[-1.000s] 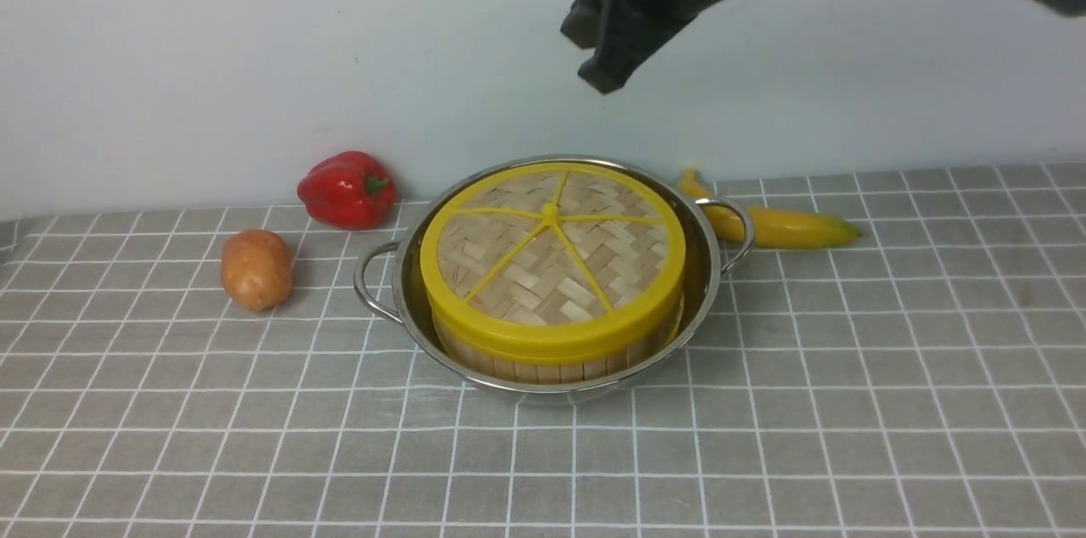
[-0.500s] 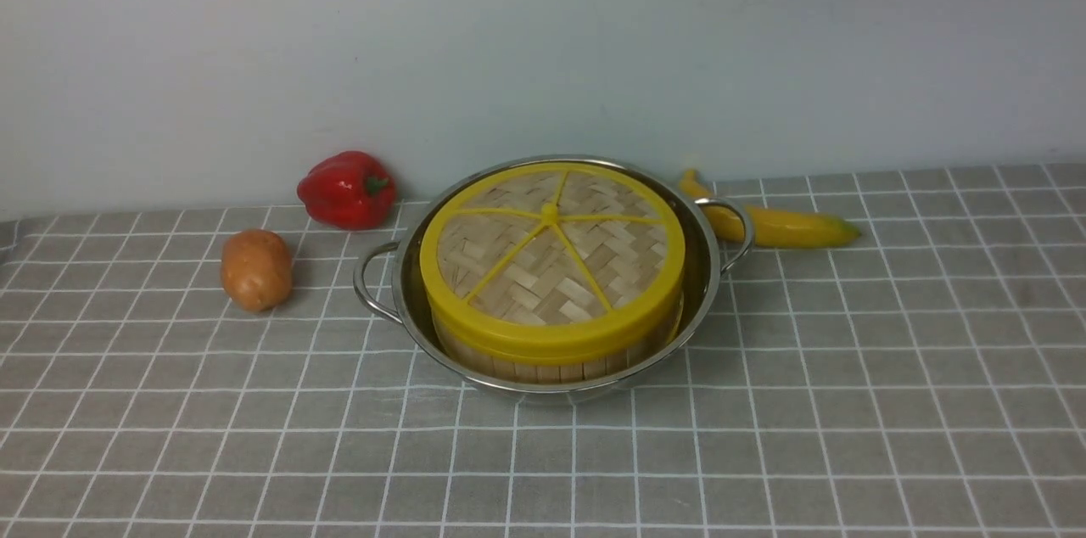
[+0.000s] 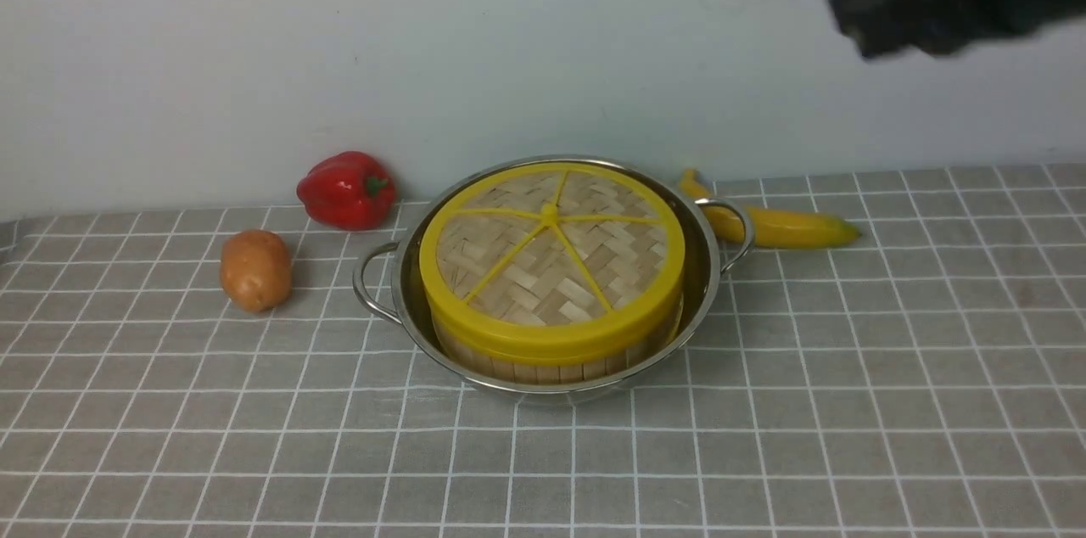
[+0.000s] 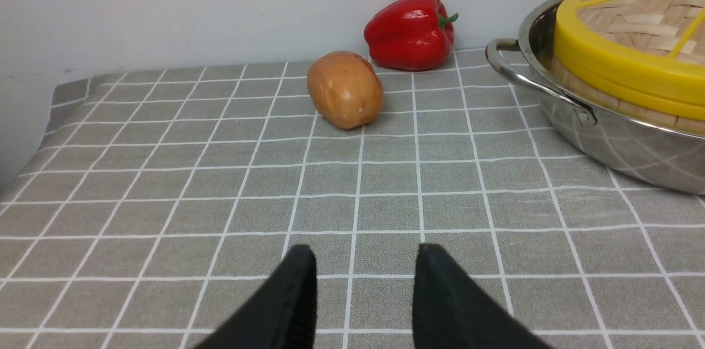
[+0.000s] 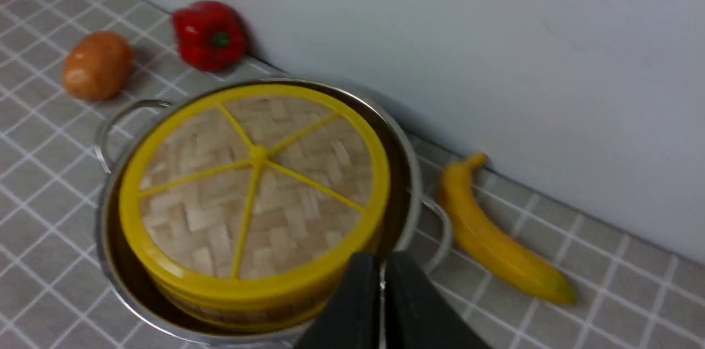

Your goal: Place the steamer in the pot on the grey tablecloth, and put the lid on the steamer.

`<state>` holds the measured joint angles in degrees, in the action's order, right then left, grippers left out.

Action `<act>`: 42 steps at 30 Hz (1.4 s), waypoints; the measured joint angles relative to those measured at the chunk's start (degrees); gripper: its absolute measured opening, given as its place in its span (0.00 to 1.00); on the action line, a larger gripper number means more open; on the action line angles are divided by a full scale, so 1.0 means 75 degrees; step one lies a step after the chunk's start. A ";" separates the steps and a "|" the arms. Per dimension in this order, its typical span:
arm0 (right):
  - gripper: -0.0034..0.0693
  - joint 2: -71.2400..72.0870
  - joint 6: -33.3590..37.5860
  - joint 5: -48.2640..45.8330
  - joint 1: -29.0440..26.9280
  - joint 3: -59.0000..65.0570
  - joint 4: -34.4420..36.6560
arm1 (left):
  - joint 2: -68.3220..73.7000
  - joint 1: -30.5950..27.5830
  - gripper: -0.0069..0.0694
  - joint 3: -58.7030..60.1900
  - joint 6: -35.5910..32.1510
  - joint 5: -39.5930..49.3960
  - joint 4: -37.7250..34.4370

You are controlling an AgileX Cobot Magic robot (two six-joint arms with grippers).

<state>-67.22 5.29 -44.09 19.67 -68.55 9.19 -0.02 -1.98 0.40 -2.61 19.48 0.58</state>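
Note:
The shiny pot stands on the grey tablecloth. The steamer sits inside it, only its slatted wall showing. The lid with yellow spokes lies flat on top of it and hides its contents. My right gripper is a dark blur high at the upper right, well clear of the pot. In the right wrist view it is shut and empty, above the lid and pot. My left gripper is open and empty low over the cloth, left of the pot.
A red pepper lies by the back wall and a potato lies left of the pot. A banana lies behind the pot's right handle. The wall runs close behind the pot.
The right gripper, above the pot a second ago, left the front view and now shows blurred at the upper right. Pot, steamer and lid have not moved.

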 joint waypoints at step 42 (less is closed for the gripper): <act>0.28 0.8932 -0.0278 0.3217 -0.2340 0.9202 -0.0077 | 0.0000 0.0000 0.41 0.0000 0.0000 0.0000 0.0000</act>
<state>-0.23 3.21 -19.96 2.12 0.47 8.61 -0.02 -1.98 0.40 -2.61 19.48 0.58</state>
